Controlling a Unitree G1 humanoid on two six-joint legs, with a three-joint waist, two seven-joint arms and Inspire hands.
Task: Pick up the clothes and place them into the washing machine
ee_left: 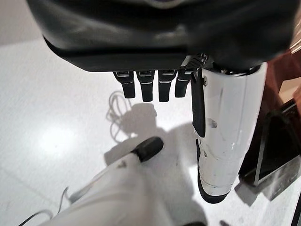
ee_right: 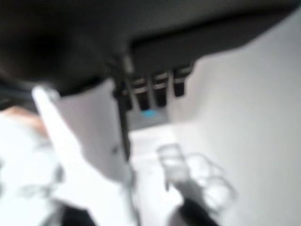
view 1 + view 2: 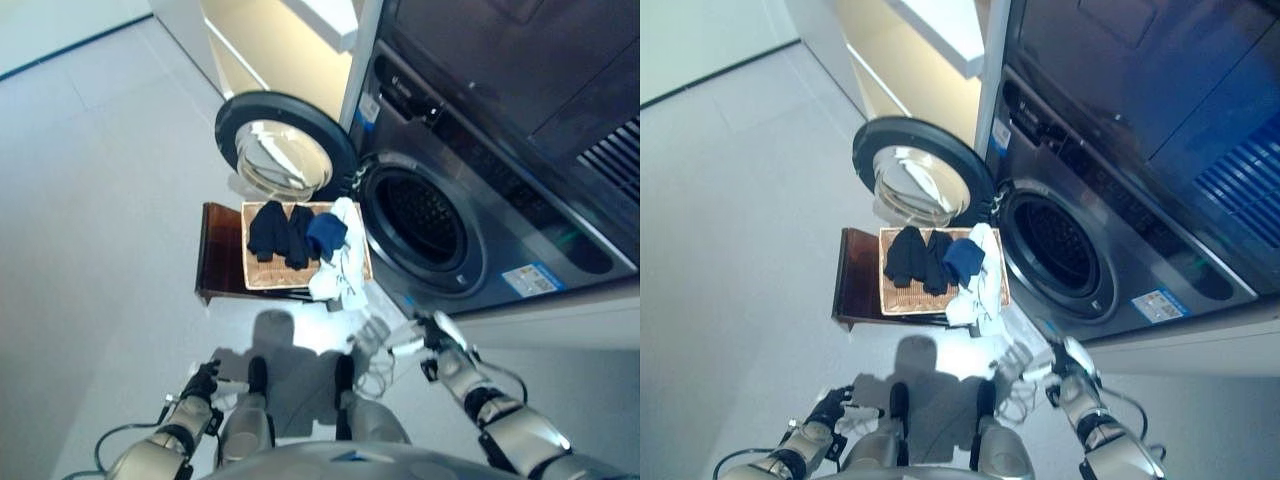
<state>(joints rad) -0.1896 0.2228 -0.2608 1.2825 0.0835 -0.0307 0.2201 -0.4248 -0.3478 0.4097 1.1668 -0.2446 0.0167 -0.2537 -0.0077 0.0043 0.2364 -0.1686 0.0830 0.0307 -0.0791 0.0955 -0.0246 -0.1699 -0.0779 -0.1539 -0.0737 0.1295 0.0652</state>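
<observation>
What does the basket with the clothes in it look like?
The basket is a shallow, rectangular tray of light woven wicker. It sits flat on a dark brown wooden stand, just in front of the washing machine and below its round open door. Inside lie black clothes, a blue piece and a white cloth that spills over the basket's near edge. No hand touches it.
</observation>
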